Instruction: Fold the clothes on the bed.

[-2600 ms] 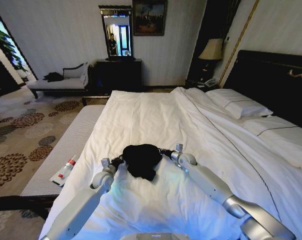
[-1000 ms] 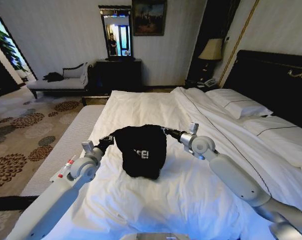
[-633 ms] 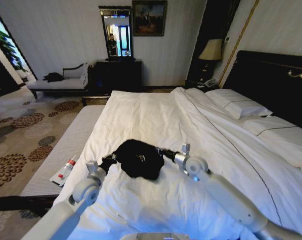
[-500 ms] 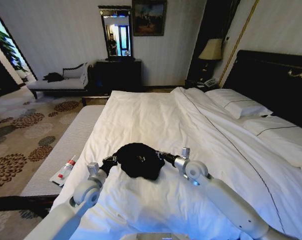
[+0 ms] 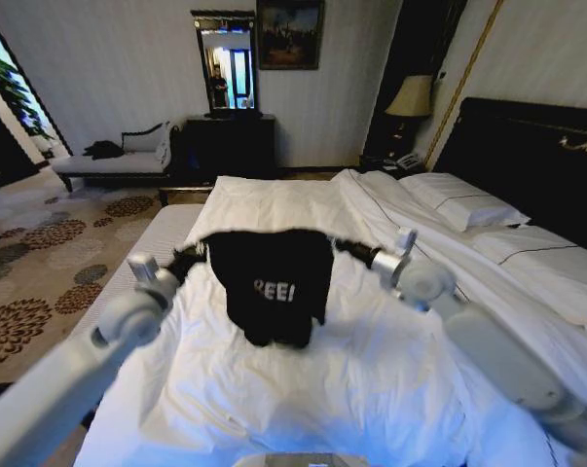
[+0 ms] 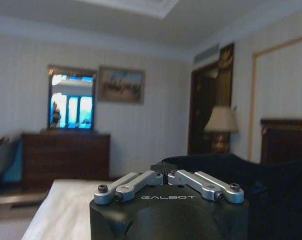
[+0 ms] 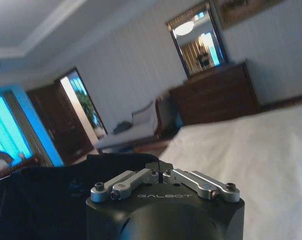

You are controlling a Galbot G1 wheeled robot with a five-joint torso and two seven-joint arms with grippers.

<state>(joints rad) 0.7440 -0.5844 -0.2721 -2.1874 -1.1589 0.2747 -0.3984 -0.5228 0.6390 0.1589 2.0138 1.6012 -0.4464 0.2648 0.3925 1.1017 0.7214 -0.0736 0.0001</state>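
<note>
Black T-shirt [image 5: 274, 282] raised above bed [image 5: 371, 370].
My left gripper [image 5: 189, 259] and right gripper [image 5: 344, 248] are clamped on its shoulders; soft, light, limp fabric.

This is a hotel-style bedroom. A wide bed [image 5: 303, 209] made up with a white duvet and white pillows [image 5: 465, 201] stands against a dark headboard [image 5: 536, 146]. Beside it a lamp [image 5: 412, 97] sits on a nightstand next to a telephone [image 5: 407, 161]. Against the striped far wall stands a dark dresser [image 5: 230, 146] under a mirror [image 5: 226, 63] and a framed painting [image 5: 290, 34]. A pale chaise [image 5: 113, 161] stands to one side on a carpet [image 5: 40, 263] patterned with large brown flowers.
</note>
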